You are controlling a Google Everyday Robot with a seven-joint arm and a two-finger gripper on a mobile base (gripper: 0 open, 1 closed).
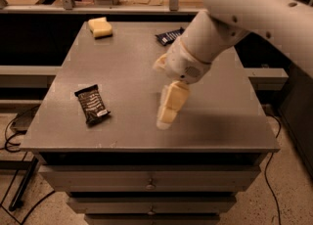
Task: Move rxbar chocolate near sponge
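The rxbar chocolate, a dark brown-black wrapper with pale lettering and a white patch at its near end, lies flat at the front left of the grey table. The sponge, a pale yellow block, sits at the table's far left corner. My gripper hangs from the white arm over the front middle of the table. It points down, is to the right of the bar and apart from it, and holds nothing that I can see.
A dark blue wrapper with white print lies at the far middle of the table, partly behind my arm. Drawers run below the table's front edge. Cables lie on the floor at the left.
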